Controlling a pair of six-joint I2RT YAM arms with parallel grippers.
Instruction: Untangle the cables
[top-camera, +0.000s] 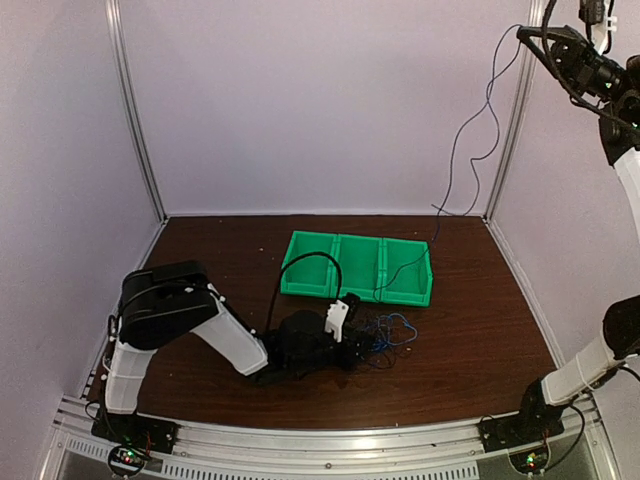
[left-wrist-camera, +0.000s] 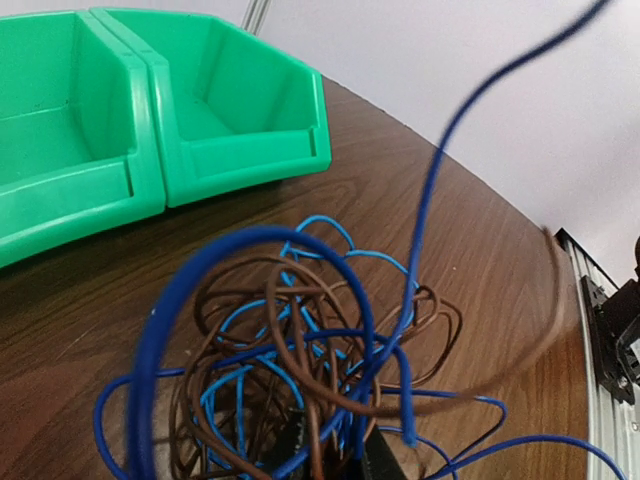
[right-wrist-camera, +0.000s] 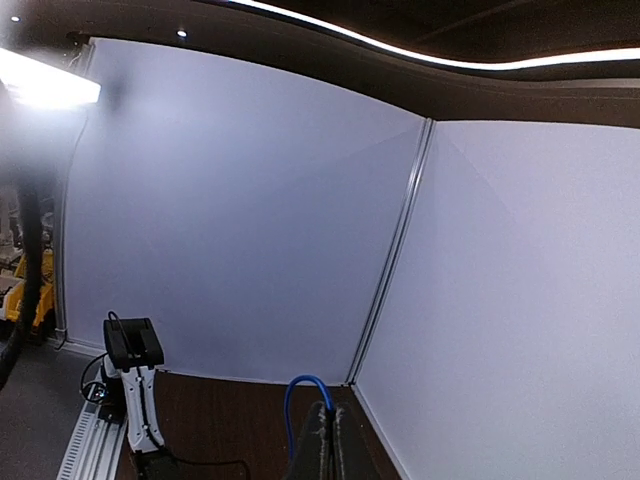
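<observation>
Tangle of blue and brown cables (left-wrist-camera: 300, 340) on counter (top-camera: 480, 330) at left fingers (left-wrist-camera: 385, 462), closure unclear; right fingers (right-wrist-camera: 345, 450), high up, clamped on one blue cable (right-wrist-camera: 305, 380); three green bins (top-camera: 357, 268) behind.

Your light is soft and even; a lamp (right-wrist-camera: 45, 85) flares in the right wrist view, and the rising blue cable (left-wrist-camera: 429, 200) blurs close up.

Thin flexible wire cables (left-wrist-camera: 300, 340): blue and brown. Rectangular plastic bins (top-camera: 400, 292): bright green. Wooden bench (top-camera: 480, 330): dark brown, grained.
</observation>
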